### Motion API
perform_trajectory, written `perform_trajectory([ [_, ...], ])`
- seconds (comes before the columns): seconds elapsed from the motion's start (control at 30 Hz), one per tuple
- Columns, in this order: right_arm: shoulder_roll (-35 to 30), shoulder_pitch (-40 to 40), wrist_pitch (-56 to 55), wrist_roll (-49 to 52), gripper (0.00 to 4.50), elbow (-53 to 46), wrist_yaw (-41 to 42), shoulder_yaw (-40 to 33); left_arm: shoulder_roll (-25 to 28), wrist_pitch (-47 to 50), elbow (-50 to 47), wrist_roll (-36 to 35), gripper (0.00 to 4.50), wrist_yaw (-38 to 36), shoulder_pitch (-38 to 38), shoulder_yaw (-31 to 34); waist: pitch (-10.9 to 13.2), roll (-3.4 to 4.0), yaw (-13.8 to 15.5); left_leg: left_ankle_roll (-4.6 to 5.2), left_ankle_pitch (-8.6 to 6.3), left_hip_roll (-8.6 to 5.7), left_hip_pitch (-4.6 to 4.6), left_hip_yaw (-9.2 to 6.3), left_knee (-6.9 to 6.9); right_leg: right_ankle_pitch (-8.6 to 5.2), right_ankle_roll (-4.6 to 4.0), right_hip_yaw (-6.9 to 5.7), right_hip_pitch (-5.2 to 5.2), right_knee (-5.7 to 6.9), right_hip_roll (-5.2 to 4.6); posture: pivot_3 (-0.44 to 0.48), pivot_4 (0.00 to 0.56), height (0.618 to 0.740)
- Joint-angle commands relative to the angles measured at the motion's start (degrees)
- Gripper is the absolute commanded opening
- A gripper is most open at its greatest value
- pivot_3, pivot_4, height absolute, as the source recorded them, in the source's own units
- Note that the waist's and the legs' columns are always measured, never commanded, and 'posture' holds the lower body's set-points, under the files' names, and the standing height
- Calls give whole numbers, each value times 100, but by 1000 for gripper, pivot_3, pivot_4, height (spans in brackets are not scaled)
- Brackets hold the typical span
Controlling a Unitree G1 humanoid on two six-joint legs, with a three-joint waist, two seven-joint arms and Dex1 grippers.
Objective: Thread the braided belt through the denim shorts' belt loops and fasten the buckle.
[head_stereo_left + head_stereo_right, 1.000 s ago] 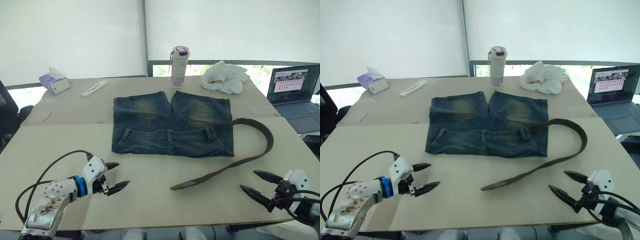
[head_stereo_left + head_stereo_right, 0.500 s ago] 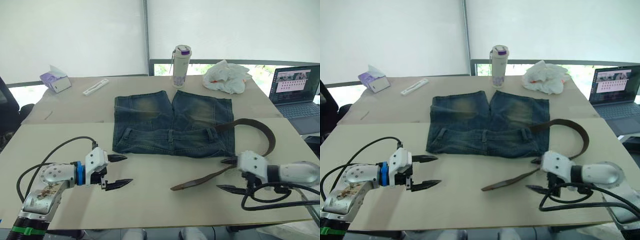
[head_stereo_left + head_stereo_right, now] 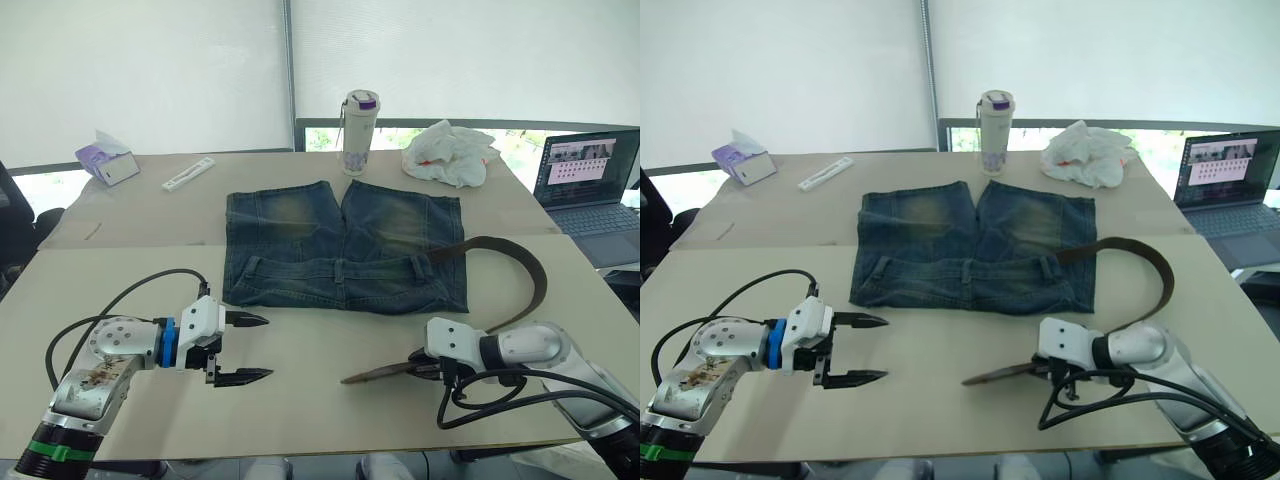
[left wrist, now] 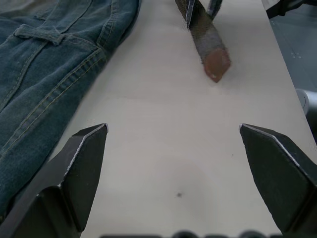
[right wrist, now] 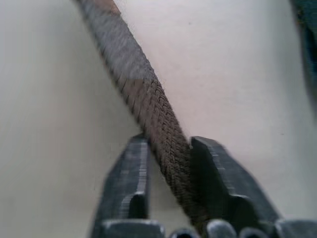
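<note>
Denim shorts [image 3: 345, 250] lie flat mid-desk, waistband toward the robot, with the braided belt [image 3: 520, 290] curving off their right edge and trailing back to a tapered tip on the bare desk [image 3: 120, 270]. On the left, the left gripper [image 3: 243, 348] hovers just off the shorts' near left corner, jaws spread wide and holding nothing. Further right, the right gripper [image 5: 168, 163] has its jaws closed around the strap a little behind the tip. The step in hand looks like taking up the free end; next the tip likely needs lifting and steering toward a belt loop [image 3: 420, 268], with the left gripper probably taking the tip end.
</note>
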Motion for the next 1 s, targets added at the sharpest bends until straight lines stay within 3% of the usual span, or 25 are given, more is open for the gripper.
perform_trajectory([
  [0.03, -9, -45, 235, 422, 17, -322, 15, -486, -58, 62, -263, -113, 4500, 62, -122, -50, 0, 1, 2, 0, 0, 0, -1, -1, 0, 0, 0, 0, -2, 2, 0, 0, 150, 740],
  [0.2, 73, -67, 549, 915, 17, -490, 21, -793, -263, 164, -276, -174, 4500, 127, -335, -202, 1, 0, 3, 0, 0, -1, 0, -3, 0, 1, -1, -1, 2, 1, 0, 0, 150, 740],
  [0.4, 215, -282, 63, 1018, 17, -695, 245, -618, -973, 812, -4, -462, 4500, 530, -949, -386, 1, -1, 4, 0, 0, -8, -1, 0, 4, -2, 4, -3, 4, 2, -1, 0, 150, 740],
  [0.57, 391, -365, -14, 1157, 17, -762, 287, -629, -1175, 810, 333, -390, 4500, 319, -1202, -666, 3, -5, -24, 0, 0, -24, 0, -4, 3, 1, -1, -6, 4, 7, 4, 0, 150, 740],
  [0.7, 542, -426, -180, 1270, 17, -743, 310, -646, -1595, 1172, 675, -573, 4500, 572, -1489, -713, 4, -7, -2, 1, 0, -26, 2, -6, 9, 1, 0, -8, 7, 11, 2, 0, 150, 740],
  [0.9, 548, -449, -164, 1314, 17, -795, 346, -689, -1791, 1552, 577, -864, 4500, 419, -1595, -732, 5, -8, -7, 1, 0, -32, 0, -11, 10, 1, 0, -8, 6, 9, 1, 0, 150, 740],
  [1.0, 545, -452, -144, 1327, 0, -839, 350, -697, -1818, 1593, 572, -896, 3586, 353, -1617, -762, 5, -8, -6, 1, 0, -31, 2, -13, 11, 1, 0, -8, 6, 11, 1, 0, 150, 740],
])
